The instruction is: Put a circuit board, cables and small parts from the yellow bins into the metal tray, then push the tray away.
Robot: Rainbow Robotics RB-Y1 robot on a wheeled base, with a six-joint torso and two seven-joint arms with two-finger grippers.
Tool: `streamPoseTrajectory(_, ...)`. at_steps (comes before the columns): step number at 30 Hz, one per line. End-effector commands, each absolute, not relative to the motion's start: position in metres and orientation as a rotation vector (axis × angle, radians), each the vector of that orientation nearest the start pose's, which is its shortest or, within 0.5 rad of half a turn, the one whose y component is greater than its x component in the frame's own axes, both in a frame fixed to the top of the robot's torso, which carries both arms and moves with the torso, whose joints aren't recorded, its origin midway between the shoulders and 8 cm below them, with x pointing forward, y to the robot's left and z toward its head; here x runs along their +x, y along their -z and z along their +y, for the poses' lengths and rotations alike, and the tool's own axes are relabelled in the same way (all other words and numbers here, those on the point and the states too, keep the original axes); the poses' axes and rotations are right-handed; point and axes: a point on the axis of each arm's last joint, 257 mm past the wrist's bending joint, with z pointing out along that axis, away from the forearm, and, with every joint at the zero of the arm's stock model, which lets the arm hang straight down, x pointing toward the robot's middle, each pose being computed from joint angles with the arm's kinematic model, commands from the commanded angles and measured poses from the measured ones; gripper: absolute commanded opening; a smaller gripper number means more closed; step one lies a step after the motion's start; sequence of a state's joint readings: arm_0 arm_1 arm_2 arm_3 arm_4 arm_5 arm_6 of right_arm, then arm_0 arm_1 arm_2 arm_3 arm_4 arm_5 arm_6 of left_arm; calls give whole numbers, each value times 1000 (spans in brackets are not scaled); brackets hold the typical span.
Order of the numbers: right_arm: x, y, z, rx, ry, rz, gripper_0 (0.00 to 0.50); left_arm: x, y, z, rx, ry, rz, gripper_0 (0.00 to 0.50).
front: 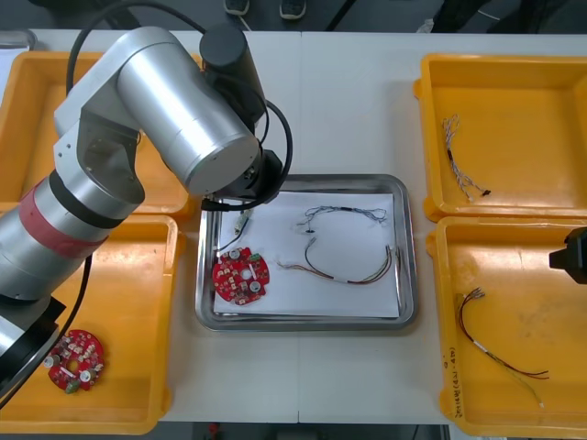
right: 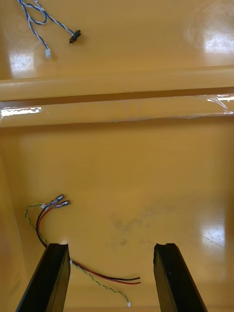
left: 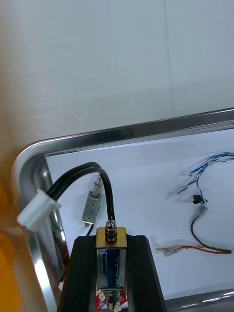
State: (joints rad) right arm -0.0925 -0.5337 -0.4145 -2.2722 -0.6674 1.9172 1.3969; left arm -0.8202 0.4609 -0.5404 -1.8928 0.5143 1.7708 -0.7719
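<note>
Hiding beneath its arm at the metal tray's [front: 303,322] upper-left corner, the left gripper [left: 111,242] clamps a black cable's [left: 105,187] metal end. The tray holds a round red circuit board [front: 240,277]. Cut off at the right edge, the right gripper [right: 112,249] gapes over a yellow bin [right: 146,165] holding a red and yellow cable [right: 57,200].

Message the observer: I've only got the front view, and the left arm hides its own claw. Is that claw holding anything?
Observer: Yes. In the left wrist view, the left claw is shut on a small metal part with a black cable looping off it.
Operator: Where is it holding that?
Observer: Above the white inside of the metal tray, close to one corner of the rim.
Operator: And the right claw, at the edge of my picture?
Observer: The right wrist view shows the right claw open over the near right yellow bin, with a red and black cable lying on the bin floor between its fingers.
</note>
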Motion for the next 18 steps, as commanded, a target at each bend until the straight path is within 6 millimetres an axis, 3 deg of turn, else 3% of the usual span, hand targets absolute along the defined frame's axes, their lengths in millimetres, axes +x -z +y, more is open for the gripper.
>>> streamPoseTrajectory(1, 359, 178, -388, 160, 41, 2595, 500, 483, 179, 58, 101, 107, 2553, 1)
streamPoseTrajectory(18, 355, 184, -399, 184, 86, 2612, 500, 490, 227, 45, 117, 91, 2574, 0)
